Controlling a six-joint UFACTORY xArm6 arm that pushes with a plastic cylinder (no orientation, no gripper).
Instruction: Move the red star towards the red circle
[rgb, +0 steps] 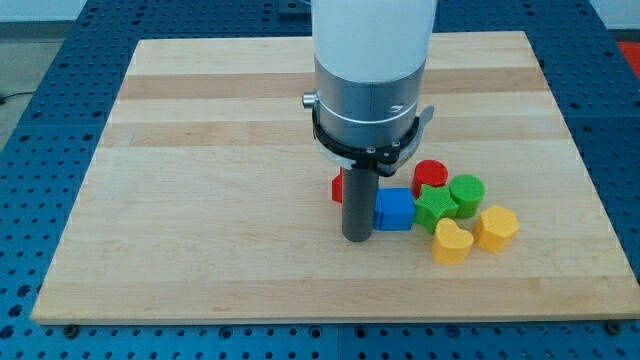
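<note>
The red star (338, 186) is mostly hidden behind my rod; only a small red part shows at the rod's left. The red circle (431, 173) stands to the view's right of it, below and right of the arm's collar. My tip (357, 238) rests on the board just below the red star and right against the left side of the blue cube (394, 209).
A green star (434, 207), a green circle (467, 193), a yellow heart (452, 241) and a yellow hexagon (496, 228) cluster at the right of the blue cube. The wooden board (200, 150) lies on a blue perforated table.
</note>
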